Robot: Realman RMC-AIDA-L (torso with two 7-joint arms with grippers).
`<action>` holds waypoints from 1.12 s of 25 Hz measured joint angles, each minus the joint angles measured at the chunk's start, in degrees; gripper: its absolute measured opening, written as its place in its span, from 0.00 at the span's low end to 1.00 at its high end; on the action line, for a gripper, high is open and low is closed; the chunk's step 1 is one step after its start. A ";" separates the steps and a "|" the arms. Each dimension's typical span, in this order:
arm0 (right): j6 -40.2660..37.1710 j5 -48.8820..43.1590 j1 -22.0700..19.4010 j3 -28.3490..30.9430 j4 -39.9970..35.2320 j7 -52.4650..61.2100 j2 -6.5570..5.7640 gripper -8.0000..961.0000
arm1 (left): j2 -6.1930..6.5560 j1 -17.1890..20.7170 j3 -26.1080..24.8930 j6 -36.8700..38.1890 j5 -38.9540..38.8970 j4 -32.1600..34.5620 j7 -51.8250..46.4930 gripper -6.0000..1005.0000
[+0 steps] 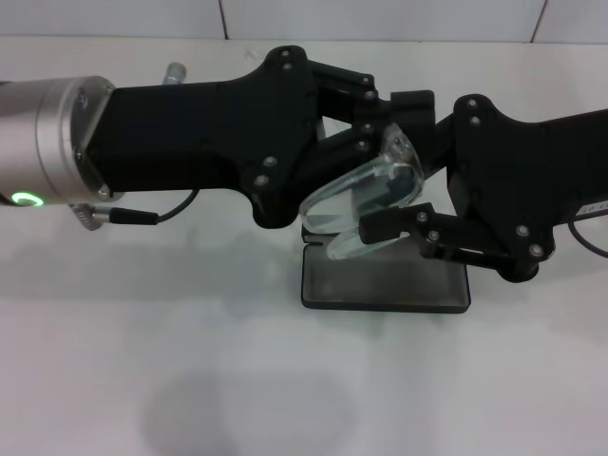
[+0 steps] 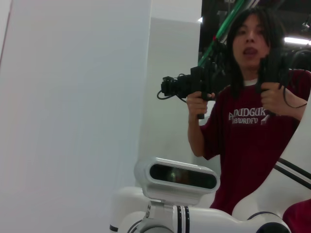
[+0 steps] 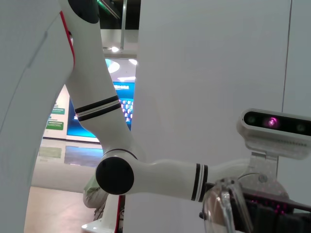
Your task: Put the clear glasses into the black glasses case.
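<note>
Gripping clear glasses, both grippers closed

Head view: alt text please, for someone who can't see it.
Both grippers meet above the open black glasses case on the white table, holding the clear glasses between them: the left gripper from the left, the right gripper from the right.
</note>
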 joint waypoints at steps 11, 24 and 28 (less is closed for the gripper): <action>-0.04 0.76 -2.23 0.09 0.06 -1.52 0.05 0.13 | -0.11 1.59 -7.36 0.03 -3.56 0.15 0.49 0.12; -11.73 8.04 -5.15 1.57 0.06 -9.70 0.16 0.13 | -0.07 2.56 -19.71 -0.12 -8.53 -6.79 1.13 0.12; -16.51 10.99 -5.67 1.16 -0.61 -12.86 0.21 0.13 | 0.09 2.12 -21.04 -0.49 -8.85 -9.36 1.36 0.12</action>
